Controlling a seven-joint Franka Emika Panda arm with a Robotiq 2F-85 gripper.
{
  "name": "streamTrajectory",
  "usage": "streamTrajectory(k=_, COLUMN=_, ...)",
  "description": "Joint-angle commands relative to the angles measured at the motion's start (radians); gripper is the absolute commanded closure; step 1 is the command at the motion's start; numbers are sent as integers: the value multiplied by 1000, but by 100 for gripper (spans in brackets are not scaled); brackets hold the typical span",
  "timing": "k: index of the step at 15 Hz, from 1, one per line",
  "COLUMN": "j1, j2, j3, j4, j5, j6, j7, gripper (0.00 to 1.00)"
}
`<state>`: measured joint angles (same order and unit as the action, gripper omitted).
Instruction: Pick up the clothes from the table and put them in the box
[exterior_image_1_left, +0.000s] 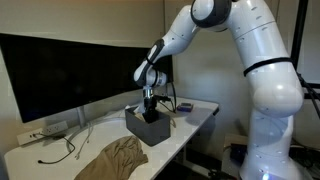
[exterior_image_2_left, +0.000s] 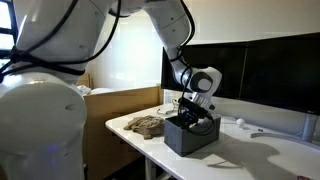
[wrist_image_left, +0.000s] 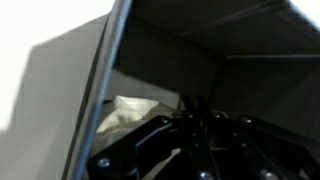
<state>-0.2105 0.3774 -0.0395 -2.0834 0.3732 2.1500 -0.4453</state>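
The task is judged to be about half done. A white soft fabric garment (wrist_image_left: 125, 112) is seen inside the dark grey rectangular box (exterior_image_1_left: 150, 128), at the lower left of the wrist view, close to the inner wall. A tan-khaki crumpled fabric garment (exterior_image_1_left: 115, 158) is not yet picked up. It is spread on the long white worktop (exterior_image_1_left: 45, 168), at the lower middle of the frame in an exterior view, outside the box and near its wall.

The claw (exterior_image_2_left: 192, 108) is lowered into the open top of the box. Its jaws are brought narrow, almost together. The white garment is found just beside the claw, to the left of it in the wrist view. Whether a fold is pinched cannot be told. The tan garment is well apart from the claw and is left to be fetched.
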Motion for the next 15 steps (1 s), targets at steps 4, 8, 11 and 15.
streamTrajectory(k=4, j1=26, j2=12, j3=-72, j4=-10, j5=-221, j6=116, j7=180, gripper=68)
streamTrajectory(k=8, j1=13, j2=27, j3=-116, j4=22, j5=-306, j6=112, j7=264, gripper=43)
streamTrajectory(k=11, j1=11, j2=-26, j3=-111, j4=-12, j5=-303, j6=135, j7=246, gripper=24)
streamTrajectory(k=15, j1=36, j2=-173, j3=-83, j4=-116, j5=-290, j6=261, j7=232, gripper=2)
